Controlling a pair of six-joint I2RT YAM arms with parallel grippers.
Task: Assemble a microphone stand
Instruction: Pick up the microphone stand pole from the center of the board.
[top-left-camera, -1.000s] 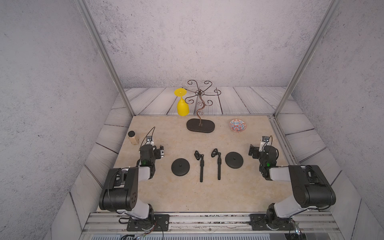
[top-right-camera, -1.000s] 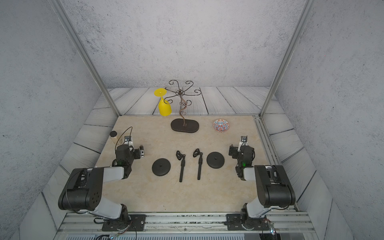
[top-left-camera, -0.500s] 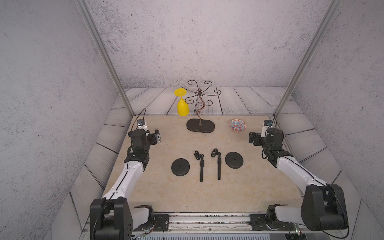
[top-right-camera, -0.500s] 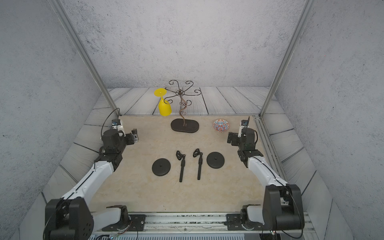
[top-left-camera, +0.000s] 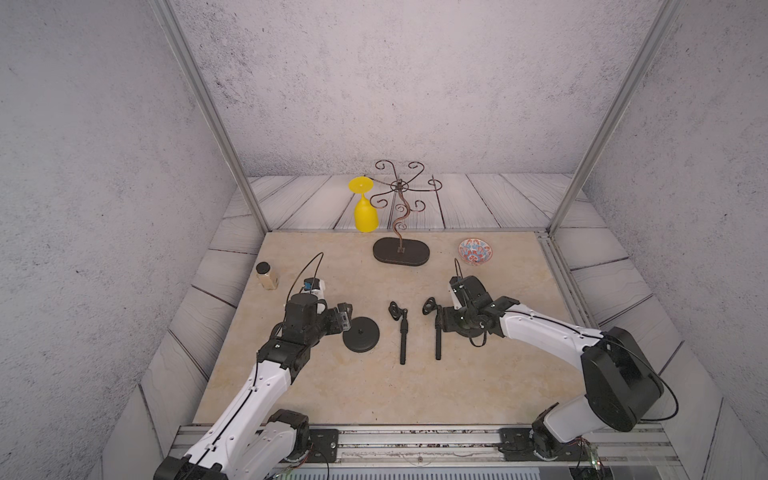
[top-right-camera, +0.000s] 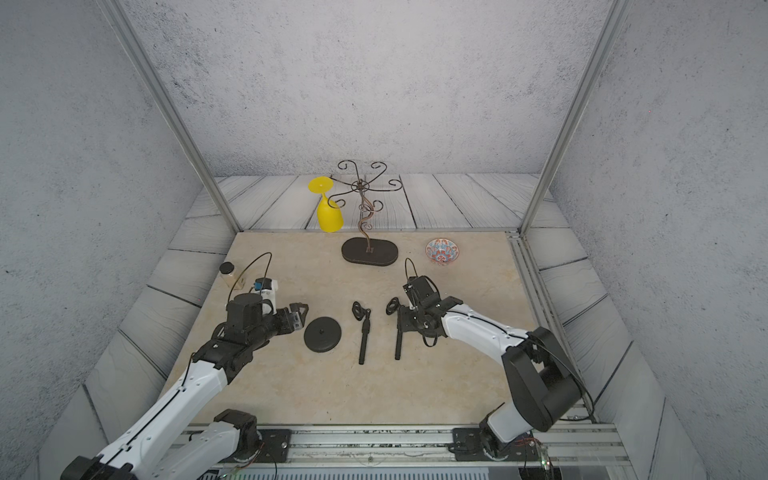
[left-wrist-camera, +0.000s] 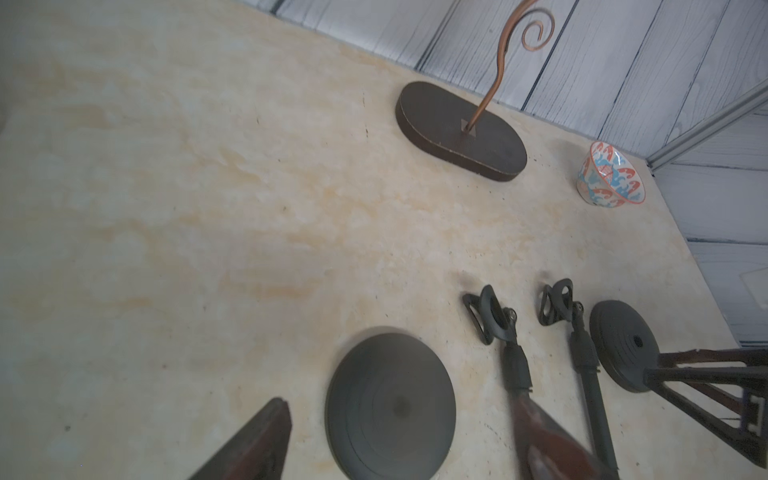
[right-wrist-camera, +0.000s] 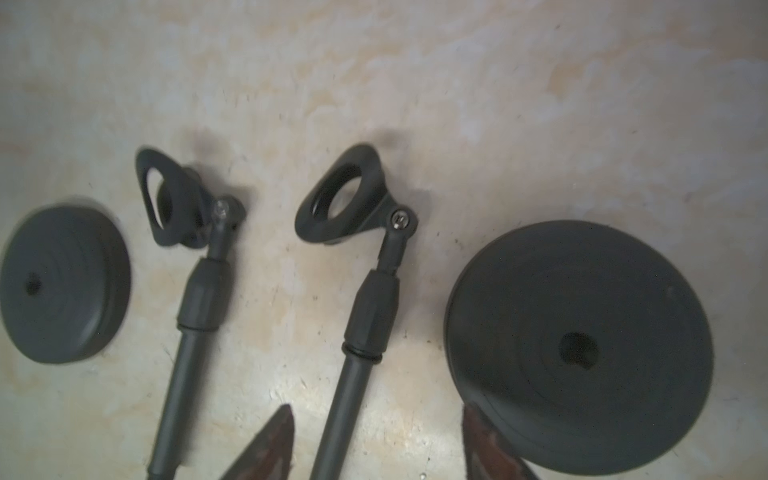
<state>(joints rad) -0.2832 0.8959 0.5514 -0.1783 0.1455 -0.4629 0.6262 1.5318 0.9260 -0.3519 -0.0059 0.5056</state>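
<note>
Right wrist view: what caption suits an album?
Right gripper, open, astride one pole; second pole and two bases nearby.

The end effector (right-wrist-camera: 376, 415) is seen with its fingers (right-wrist-camera: 270, 449) spread around a black pole (right-wrist-camera: 365, 324), which neither touches. A round base (right-wrist-camera: 577, 345) is seen just beside one finger. A second pole (right-wrist-camera: 195, 307) and a second base (right-wrist-camera: 62, 286) are laid beyond the other finger, on the beige surface (right-wrist-camera: 498, 104).

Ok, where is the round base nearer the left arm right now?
In a top view the round base lies flat on the robot's left side, between the open left gripper and the nearer stand pole.
</note>
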